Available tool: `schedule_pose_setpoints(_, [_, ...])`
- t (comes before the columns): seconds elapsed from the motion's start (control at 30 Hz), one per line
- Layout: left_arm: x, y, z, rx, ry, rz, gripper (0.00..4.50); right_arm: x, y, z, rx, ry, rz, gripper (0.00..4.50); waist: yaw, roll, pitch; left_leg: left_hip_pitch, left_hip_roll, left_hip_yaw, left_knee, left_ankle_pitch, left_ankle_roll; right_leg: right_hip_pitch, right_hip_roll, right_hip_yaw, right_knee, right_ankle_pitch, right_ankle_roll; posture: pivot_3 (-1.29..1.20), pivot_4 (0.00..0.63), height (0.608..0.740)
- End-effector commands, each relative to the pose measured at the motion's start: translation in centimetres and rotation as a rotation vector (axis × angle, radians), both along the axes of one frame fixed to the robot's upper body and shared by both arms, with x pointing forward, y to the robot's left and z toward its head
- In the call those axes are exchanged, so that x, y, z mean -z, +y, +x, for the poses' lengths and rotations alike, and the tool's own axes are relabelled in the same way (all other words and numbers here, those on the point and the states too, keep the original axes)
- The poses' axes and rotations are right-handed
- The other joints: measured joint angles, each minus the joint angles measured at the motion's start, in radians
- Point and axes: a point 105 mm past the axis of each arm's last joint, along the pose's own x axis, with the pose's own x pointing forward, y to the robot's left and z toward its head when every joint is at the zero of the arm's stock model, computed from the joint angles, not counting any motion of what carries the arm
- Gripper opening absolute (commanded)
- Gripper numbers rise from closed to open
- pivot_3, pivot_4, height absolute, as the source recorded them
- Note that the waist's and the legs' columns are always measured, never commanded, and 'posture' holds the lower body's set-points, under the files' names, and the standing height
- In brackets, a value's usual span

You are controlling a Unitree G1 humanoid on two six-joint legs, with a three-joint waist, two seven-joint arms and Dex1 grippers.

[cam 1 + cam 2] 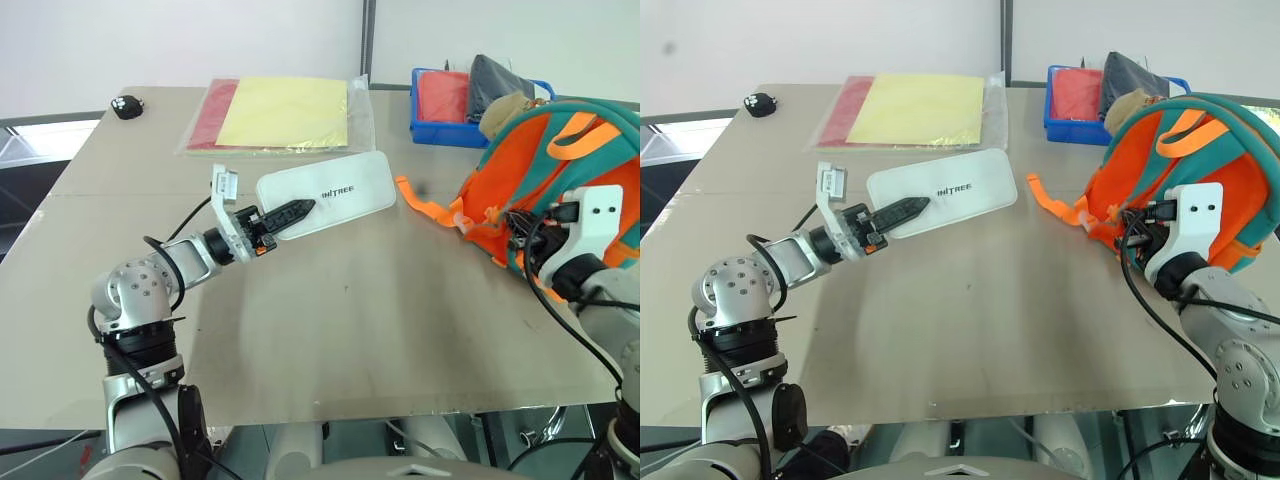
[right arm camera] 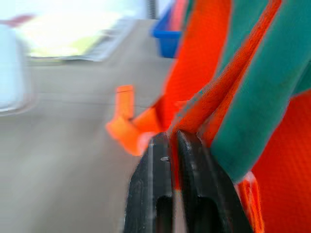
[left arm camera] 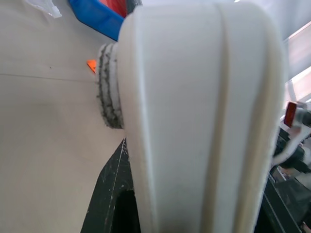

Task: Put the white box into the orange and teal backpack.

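Two grippers, one box, one backpack, one bin, one sleeve, one small black object.

Nearest, at 8 o'clock on the table: left gripper, fingers level, closed on the near-left end of the white box. The box is tilted, and its far end points between 2 and 3 o'clock. The left wrist view has one black finger pressed against the box's white edge.

At 4 o'clock: right gripper, at the near-left side of the orange and teal backpack. In the right wrist view the two fingers stand almost together, pinching a thin orange edge of the backpack fabric between them.

The backpack sits upright at 3 o'clock. One orange strap trails flat onto the table toward the box, not touching it.

Farther, at 12 o'clock: one clear plastic sleeve holding one yellow and one red sheet. At 1 o'clock: one blue bin with red and dark contents, just behind the backpack. At 10 o'clock, far edge: one small black object.
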Motion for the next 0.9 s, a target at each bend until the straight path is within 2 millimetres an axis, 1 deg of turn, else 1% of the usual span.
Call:
schedule_pose_setpoints(0.03, [-1.8, -0.3, 0.1, 0.029, -0.073, -0.014, 1.03, -2.6, 0.5, -2.1, -0.041, -0.107, 0.004, 1.92, 0.001, 0.000, 0.000, 0.000, 0.000, 0.000, 0.000, 0.000, 0.000, 0.000, 0.000, 0.000, 0.000, 0.000, 0.000, 0.00, 0.150, 0.740])
schedule_pose_setpoints(0.1, [-1.8, -0.3, 0.3, 0.034, -0.070, -0.015, 1.03, -3.0, 0.3, -2.8, -0.036, -0.122, 0.017, 2.82, 0.001, 0.000, 0.000, 0.000, 0.000, 0.000, 0.000, 0.000, 0.000, 0.000, 0.000, 0.000, 0.000, 0.000, 0.000, 0.00, 0.150, 0.740])
schedule_pose_setpoints(0.2, [-1.8, -0.5, 0.6, 0.045, -0.068, -0.017, 1.03, -3.4, -0.5, -3.7, -0.002, -0.122, 0.025, 4.24, 0.004, 0.000, 0.000, 0.000, 0.000, 0.000, 0.000, 0.000, 0.000, 0.000, 0.000, 0.000, 0.000, 0.000, 0.000, 0.00, 0.150, 0.740])
schedule_pose_setpoints(0.23, [-1.8, -0.6, 0.7, 0.049, -0.068, -0.017, 1.03, -3.5, -0.8, -4.0, 0.007, -0.120, 0.026, 4.47, 0.004, 0.000, 0.000, 0.000, 0.000, 0.000, 0.000, 0.000, 0.000, 0.000, 0.000, 0.000, 0.000, 0.000, 0.000, 0.00, 0.150, 0.740])
schedule_pose_setpoints(0.33, [-1.9, -0.9, 0.9, 0.070, -0.068, -0.016, 1.03, -3.5, -2.2, -5.2, 0.057, -0.083, 0.015, 4.47, 0.005, 0.000, 0.000, 0.000, 0.000, 0.000, 0.000, 0.000, 0.000, 0.000, 0.000, 0.000, 0.000, 0.000, 0.000, 0.00, 0.150, 0.740])
schedule_pose_setpoints(0.4, [-2.0, -0.9, 1.0, 0.072, -0.071, -0.017, 1.03, -3.0, -2.4, -5.9, 0.051, -0.033, 0.031, 4.47, 0.005, 0.000, 0.000, -0.001, 0.000, 0.000, 0.000, 0.000, 0.000, 0.001, -0.001, 0.000, -0.001, 0.000, 0.000, 0.00, 0.150, 0.740])
schedule_pose_setpoints(0.47, [-2.0, -0.8, 1.1, 0.074, -0.072, -0.016, 1.03, -2.8, -2.9, -5.9, 0.075, -0.011, 0.034, 4.47, -0.001, -0.001, 0.000, 0.000, 0.000, 0.000, 0.000, 0.000, 0.000, 0.001, 0.000, 0.000, -0.001, 0.000, 0.000, 0.00, 0.150, 0.740])
schedule_pose_setpoints(0.6, [-1.9, -0.8, 0.8, 0.076, -0.074, -0.013, 1.03, -2.9, -4.1, -4.0, 0.167, -0.025, 0.038, 4.47, -0.007, -0.001, 0.000, 0.001, 0.000, 0.001, 0.000, 0.000, 0.000, 0.001, 0.000, 0.001, 0.000, 0.000, 0.000, 0.00, 0.150, 0.740])
schedule_pose_setpoints(0.73, [-2.0, -0.6, 0.6, 0.062, -0.081, -0.015, 1.03, -3.5, -3.9, -1.7, 0.168, -0.074, 0.088, 4.47, -0.003, -0.001, 0.000, 0.002, 0.000, 0.001, 0.001, 0.000, 0.000, 0.002, 0.000, 0.001, 0.000, -0.002, -0.003, 0.00, 0.150, 0.740])
schedule_pose_setpoints(0.87, [-2.0, -0.5, 0.3, 0.048, -0.085, -0.014, 1.03, -3.4, -3.5, 0.4, 0.157, -0.086, 0.102, 4.47, 0.001, 0.000, 0.001, 0.000, 0.000, 0.001, 0.001, 0.000, 0.000, 0.001, 0.000, 0.002, 0.000, 0.000, 0.000, 0.00, 0.150, 0.740])
schedule_pose_setpoints(0.9, [-2.0, -0.4, 0.2, 0.043, -0.086, -0.014, 1.03, -3.4, -3.6, 0.9, 0.163, -0.088, 0.095, 4.23, 0.002, 0.000, 0.001, 0.000, 0.000, 0.000, 0.001, 0.000, 0.000, 0.001, 0.000, 0.001, -0.001, 0.000, 0.000, 0.00, 0.150, 0.740])
